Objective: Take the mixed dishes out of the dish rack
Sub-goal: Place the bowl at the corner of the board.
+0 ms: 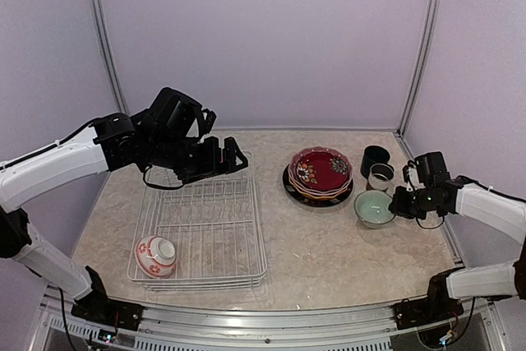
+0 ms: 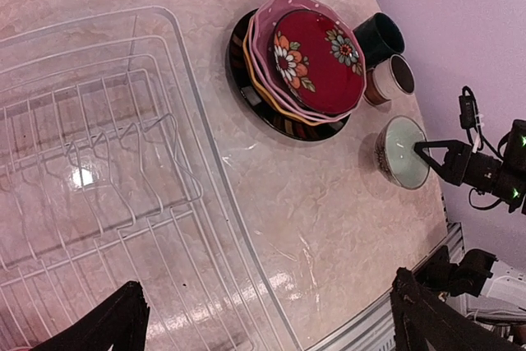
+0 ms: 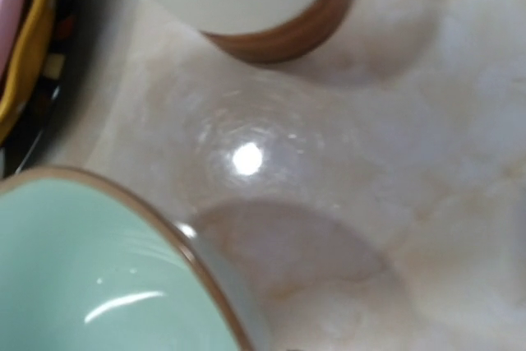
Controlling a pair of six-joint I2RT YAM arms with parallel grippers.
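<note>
Currently, left jaws: spread wide, gripping nothing, hanging over the far end of the rack [image 1: 209, 219].
Right jaws: closed to a point, with the tips at the right rim of the green cup [image 2: 403, 154]. Whether they pinch that rim I cannot tell. The right wrist view shows the cup but not the tips.
Green cup: upright on the surface [image 1: 329, 244], well right of the rack, nearest of the three cups.
Brown-white cup [image 2: 393, 78]: upright, just behind the green cup and apart from it.
Dark cup [image 2: 378, 37]: upright, just behind the brown-white cup, toward the far right corner. Touching or not, I cannot tell.
Plates [image 2: 261, 39]: one stack on the surface, between the rack and the cups. Black lies at the bottom, then yellow, then dotted pink.
Red bowl [image 2: 316, 59]: floral, sitting on top of the stack.
Rack: white wire, on the left half of the surface, upright dividers in the middle.
Patterned bowl [image 1: 156, 256]: red on white, in the rack's near left corner, the one dish in it.
Surface: pale, marbled, glossy.
</note>
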